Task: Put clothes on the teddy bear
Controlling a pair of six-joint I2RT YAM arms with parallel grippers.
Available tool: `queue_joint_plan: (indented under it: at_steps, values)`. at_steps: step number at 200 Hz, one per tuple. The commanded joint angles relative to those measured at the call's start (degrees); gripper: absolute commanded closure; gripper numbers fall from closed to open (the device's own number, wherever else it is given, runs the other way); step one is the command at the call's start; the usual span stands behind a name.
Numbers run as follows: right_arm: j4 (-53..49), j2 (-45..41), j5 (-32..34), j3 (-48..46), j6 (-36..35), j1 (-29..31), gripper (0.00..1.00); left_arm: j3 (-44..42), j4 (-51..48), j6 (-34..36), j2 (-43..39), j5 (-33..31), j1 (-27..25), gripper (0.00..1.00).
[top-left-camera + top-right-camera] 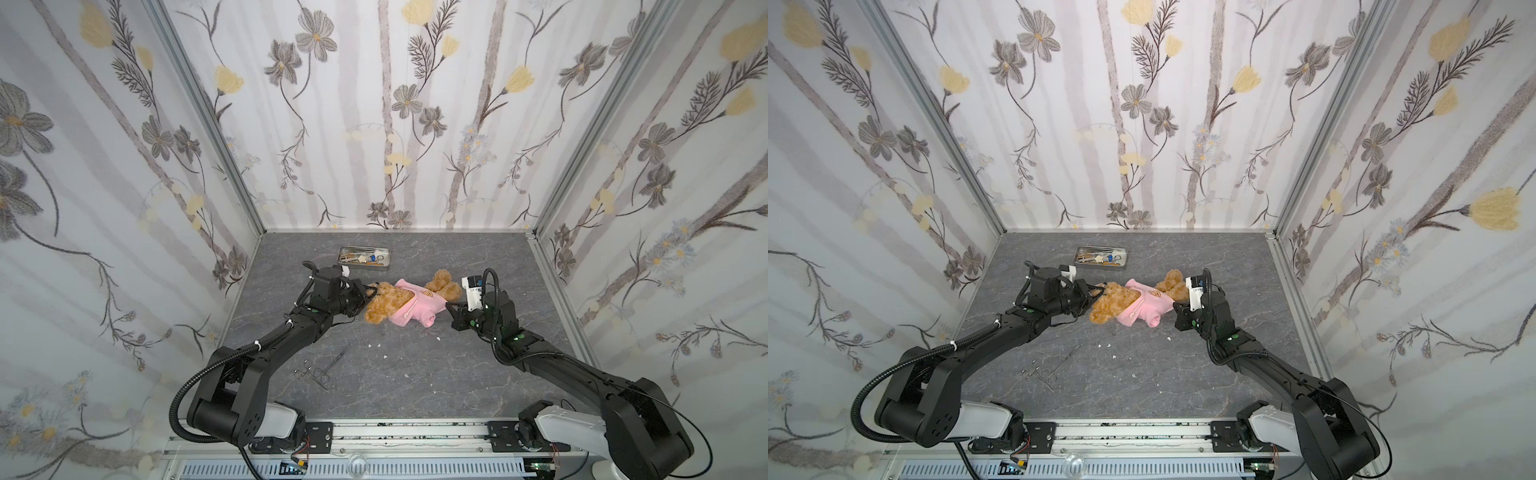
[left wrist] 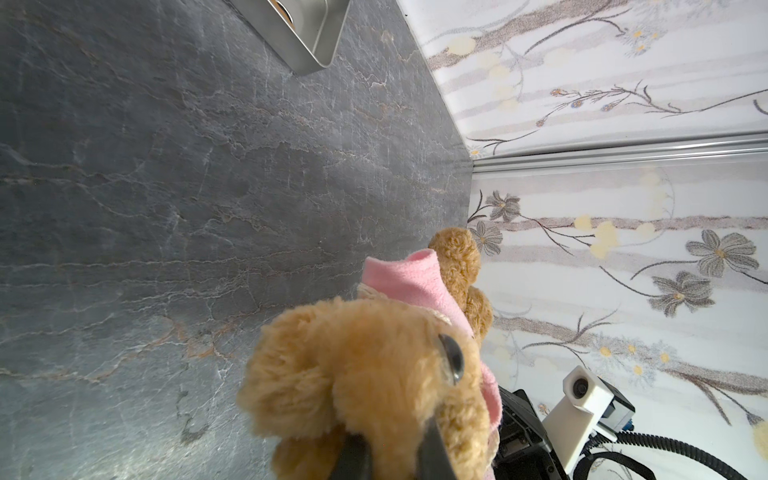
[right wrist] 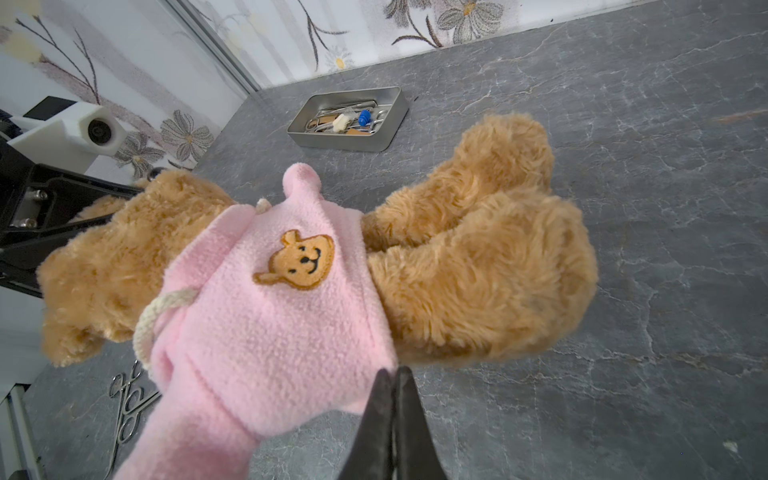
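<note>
The left gripper (image 2: 390,436) is clamped on the head of the teddy bear (image 1: 384,305), which is held up above the table (image 1: 415,374). The right gripper (image 3: 392,380), jaws together, sits at the hem of the pink shirt (image 3: 266,332). The shirt covers the body, but the 2 sleeves look empty, so I think the arms remain.

Left arm (image 1: 286,330) reaches in low from its near-side base, elbow bent, forearm angled toward centre. Left tool (image 1: 368,293) is turned sideways, jaws pinched on head fur of the teddy bear (image 1: 386,306). Right arm (image 1: 552,362) is bent likewise. Right tool (image 1: 450,306) points leftward, jaws pressed together.
</note>
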Motion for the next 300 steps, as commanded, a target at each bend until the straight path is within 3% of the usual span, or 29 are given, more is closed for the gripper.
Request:
queue_joint_plan:
  at_steps: [1,17,49,111,128,146,182,197,219,254,283,300]
  values:
    - [-2.1,0.1,-1.4,2.0,-3.0,-0.6,0.81,1.5,1.9,0.4,0.5,-0.6,-0.6,1.00]
    - [-5.8,-0.8,-1.7,3.6,-4.1,-1.6,0.69,2.0,1.0,2.9,0.7,-0.8,-0.6,1.00]
    - [-11.5,-4.9,-1.2,4.2,-5.9,-3.5,0.61,3.4,1.7,8.5,2.1,0.9,-0.2,1.00]
    - [-4.7,-6.0,-12.8,4.0,-2.0,-3.5,0.53,3.3,6.5,41.7,-1.1,9.9,-4.5,1.00]
    - [-0.5,-3.7,-14.7,3.5,2.0,-3.3,0.53,1.5,7.5,50.0,-2.0,7.7,-7.2,1.00]
    - [2.5,0.3,-14.7,2.2,5.7,-2.9,0.58,0.2,9.7,53.6,-1.1,3.6,-9.3,1.00]
    - [13.1,6.4,-12.9,-4.5,11.7,-2.7,0.72,-1.4,15.9,50.4,4.5,0.4,-11.8,1.00]
    - [15.7,8.6,-12.3,-6.1,13.0,-1.5,0.74,-1.7,16.4,47.9,6.4,0.0,-12.1,0.94]
    - [18.9,10.7,-9.0,-8.9,14.5,0.9,0.76,-3.4,16.5,43.3,6.8,-1.9,-12.2,0.79]
    - [22.7,13.2,-4.5,-12.2,15.6,3.3,0.80,-6.2,16.1,31.1,5.2,-3.2,-11.8,0.37]
    - [22.2,12.8,-0.7,-13.0,14.2,5.3,0.82,-6.3,13.9,21.5,5.3,-3.4,-10.8,0.15]
    - [21.5,12.7,0.8,-13.0,13.2,6.0,0.83,-4.1,10.8,18.7,7.2,-2.9,-10.9,0.09]
